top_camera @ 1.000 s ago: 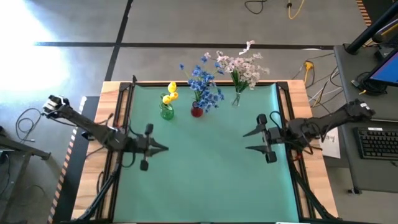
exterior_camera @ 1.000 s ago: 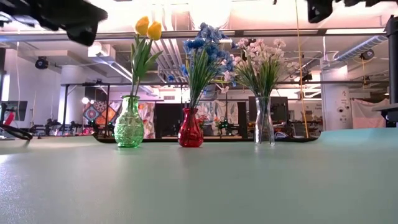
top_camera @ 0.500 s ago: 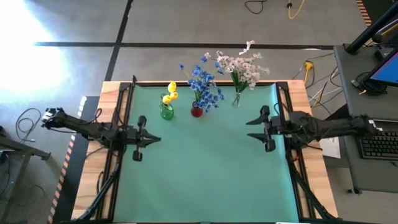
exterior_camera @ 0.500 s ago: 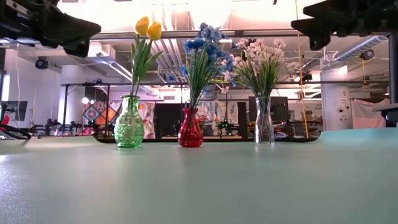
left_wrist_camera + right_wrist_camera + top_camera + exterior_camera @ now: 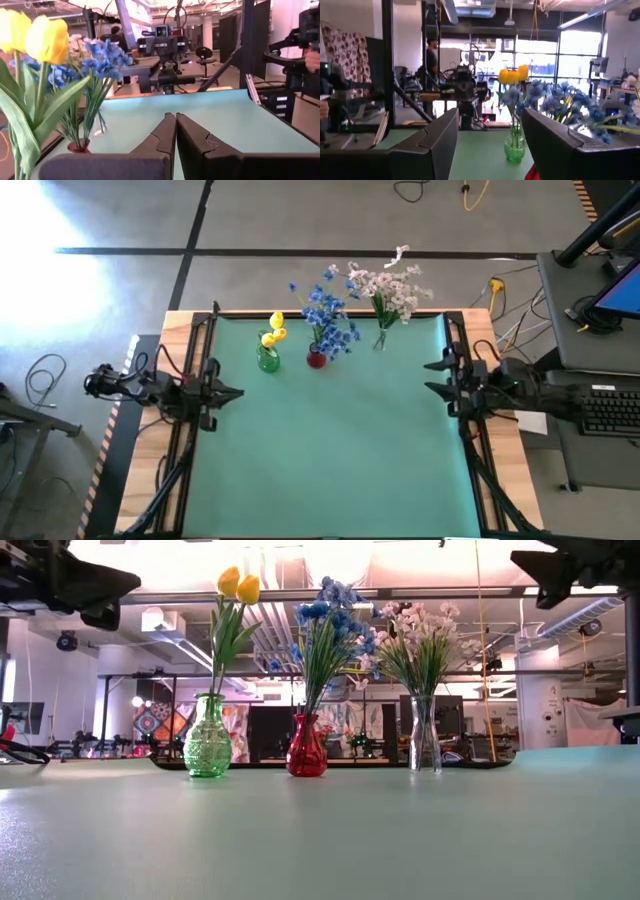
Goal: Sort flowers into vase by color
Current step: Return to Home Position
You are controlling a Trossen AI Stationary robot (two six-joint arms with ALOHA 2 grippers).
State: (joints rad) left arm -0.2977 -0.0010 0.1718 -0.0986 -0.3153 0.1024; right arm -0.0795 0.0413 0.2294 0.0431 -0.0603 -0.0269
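Three vases stand in a row near the far edge of the green mat [image 5: 330, 450]. A green vase [image 5: 267, 361] holds yellow flowers [image 5: 274, 328], a red vase [image 5: 316, 359] holds blue flowers [image 5: 328, 315], and a clear vase [image 5: 380, 340] holds pink-white flowers [image 5: 390, 288]. Each bunch stands with its stems inside its vase. My left gripper [image 5: 238, 392] hovers shut at the mat's left edge, pointing level toward the right. My right gripper [image 5: 427, 377] hovers open at the mat's right edge, pointing toward the left, with nothing between its fingers.
Black frame rails [image 5: 196, 370] run along the mat's left and right sides. A desk with a keyboard [image 5: 605, 408] stands beyond the right edge. In the right wrist view a person [image 5: 432, 57] stands in the room behind.
Both grippers have drawn back from the mat's middle: the left toward the table's left edge, the right toward the right edge, each also a little toward the far edge. The right gripper has turned slightly and points straight across the mat. Vases and flowers have kept still.
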